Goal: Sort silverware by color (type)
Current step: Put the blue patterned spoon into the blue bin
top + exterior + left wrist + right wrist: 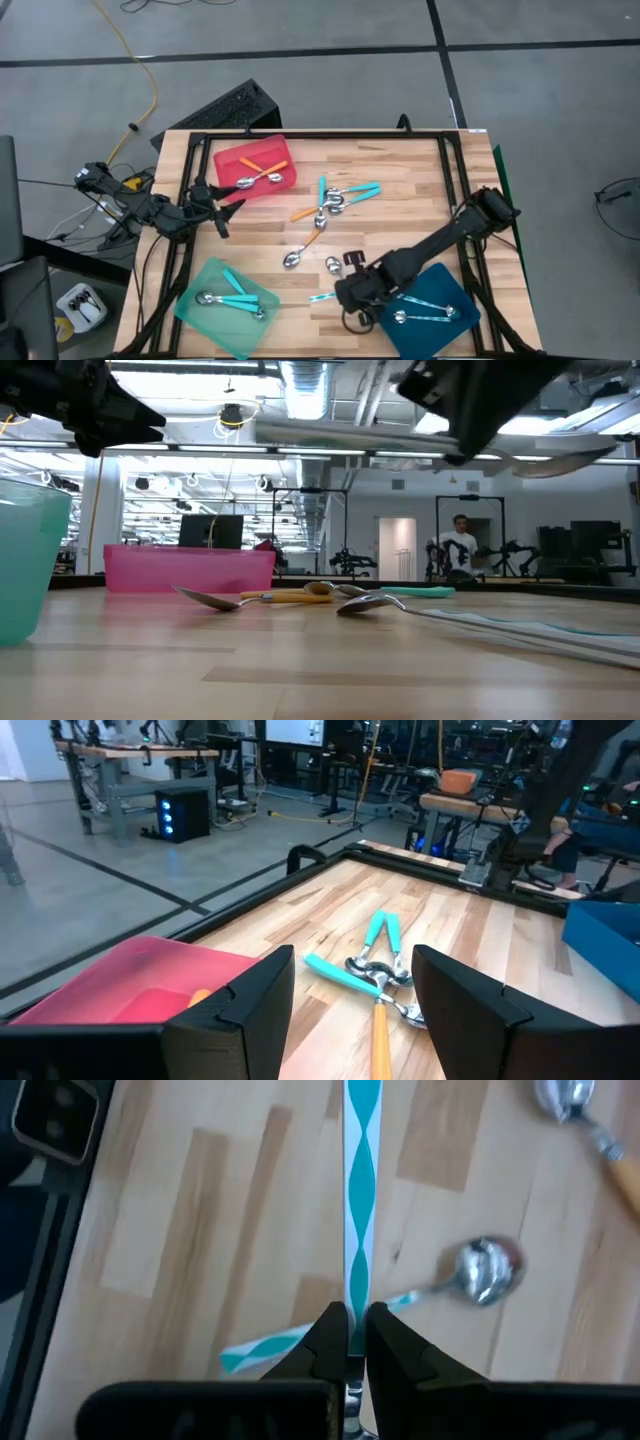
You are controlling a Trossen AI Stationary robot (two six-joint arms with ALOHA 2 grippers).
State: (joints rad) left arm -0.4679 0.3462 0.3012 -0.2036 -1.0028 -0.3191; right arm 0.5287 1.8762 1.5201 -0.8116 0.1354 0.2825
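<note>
Pinching a patterned spoon (360,1190) thinly by its handle, my right gripper (349,1342) is shut; it could swivel or slip. My left gripper (352,1010) hangs partly open, empty, beside the red tray (232,156).

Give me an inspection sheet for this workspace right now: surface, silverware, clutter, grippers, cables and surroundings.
Surface: wooden table in a black frame.
Job's things: two orange-handled spoons in the red tray; turquoise spoons in the mint tray; two patterned spoons in the blue tray; a mixed cluster of spoons at table centre; loose spoons nearer the front.
Clutter: nothing seen.
Grippers: left gripper beside the red tray, jaws open, empty; right gripper near the blue tray, jaws shut on a patterned-handle spoon.
Cables: yellow cable on the floor.
Surroundings: a person far behind the table.
</note>
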